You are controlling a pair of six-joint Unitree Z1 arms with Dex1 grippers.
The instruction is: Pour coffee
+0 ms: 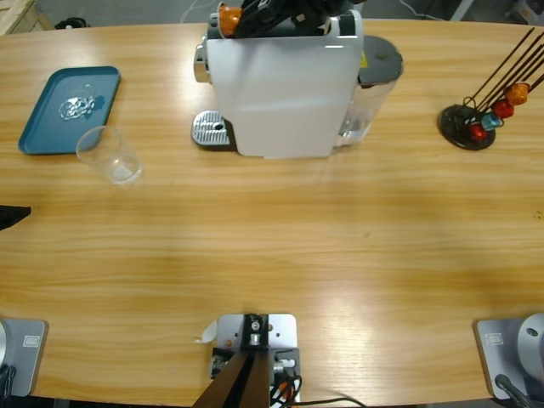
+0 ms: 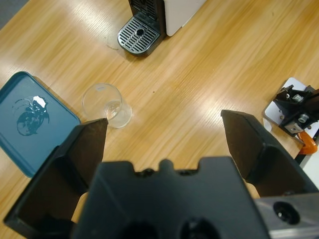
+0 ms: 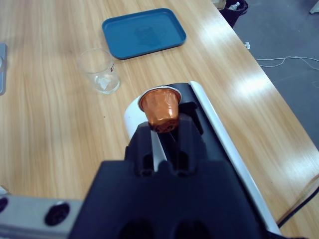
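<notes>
Coffee: none in cup (image 1: 110,155) | step: I load capsule (image 3: 159,108), clenched in right gripper (image 3: 160,125), above machine (image 1: 280,93) | left gripper (image 2: 164,137) released | next: seat capsule.

Long light-wood table (image 1: 280,246), grain running lengthwise, soft glare patches on top. Grey floor (image 3: 279,35) past the table's far edge in right wrist view, thin pale cable (image 3: 281,60) lying on it. Grey floor strip also above the table in high view.
</notes>
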